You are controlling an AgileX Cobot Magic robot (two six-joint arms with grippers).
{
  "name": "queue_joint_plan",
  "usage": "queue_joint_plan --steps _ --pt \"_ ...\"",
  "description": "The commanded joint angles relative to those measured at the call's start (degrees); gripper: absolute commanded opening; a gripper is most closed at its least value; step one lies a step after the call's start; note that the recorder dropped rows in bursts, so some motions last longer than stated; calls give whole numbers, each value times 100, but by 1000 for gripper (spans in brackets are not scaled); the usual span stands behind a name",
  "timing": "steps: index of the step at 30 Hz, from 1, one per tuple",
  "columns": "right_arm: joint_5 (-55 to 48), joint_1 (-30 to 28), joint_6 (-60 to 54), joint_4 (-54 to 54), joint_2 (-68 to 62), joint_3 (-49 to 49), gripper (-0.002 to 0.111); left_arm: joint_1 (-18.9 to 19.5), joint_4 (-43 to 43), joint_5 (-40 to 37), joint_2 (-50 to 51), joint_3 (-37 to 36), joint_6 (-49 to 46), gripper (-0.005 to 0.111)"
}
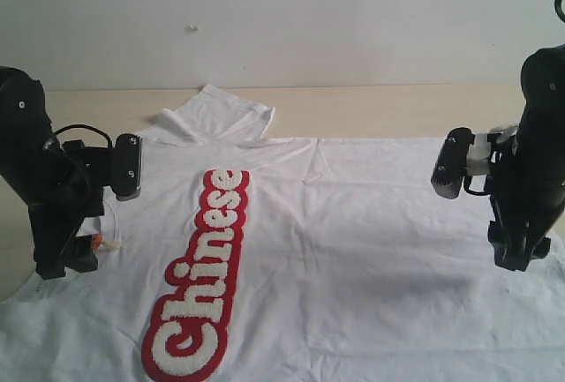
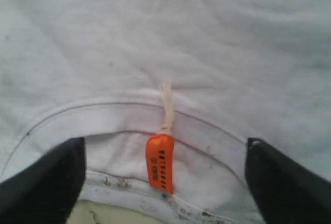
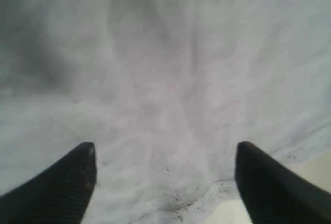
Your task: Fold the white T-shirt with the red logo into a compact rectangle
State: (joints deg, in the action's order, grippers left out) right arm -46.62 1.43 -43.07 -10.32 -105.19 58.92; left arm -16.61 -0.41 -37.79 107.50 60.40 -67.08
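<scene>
Our exterior camera looks from above across the white T-shirt (image 1: 371, 250) toward the wall (image 1: 282, 11); both wrist cameras hang close over its cloth, and the left shares the orange tag (image 2: 159, 163) with it

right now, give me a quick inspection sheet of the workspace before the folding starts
surface: pale table, mostly covered by cloth
job's things: white T-shirt spread flat, front up, not yet folded; red logo showing; one sleeve rumpled at the far edge; orange tag at the collar
clutter: nothing seen
grippers: left gripper open, fingers either side of the tag; right gripper open over the shirt's edge
cables: black cable looped on the left arm
surroundings: plain white wall
</scene>
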Motion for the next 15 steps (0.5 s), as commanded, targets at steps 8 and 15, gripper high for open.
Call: queue_joint_plan --steps 8,15 --pt "870 -8 213 -256 -8 41 99 3 -84 84 -29 40 568 105" --pt "-66 -8 -2096 -176 -8 41 98 24 146 -431 -17 40 -975 105"
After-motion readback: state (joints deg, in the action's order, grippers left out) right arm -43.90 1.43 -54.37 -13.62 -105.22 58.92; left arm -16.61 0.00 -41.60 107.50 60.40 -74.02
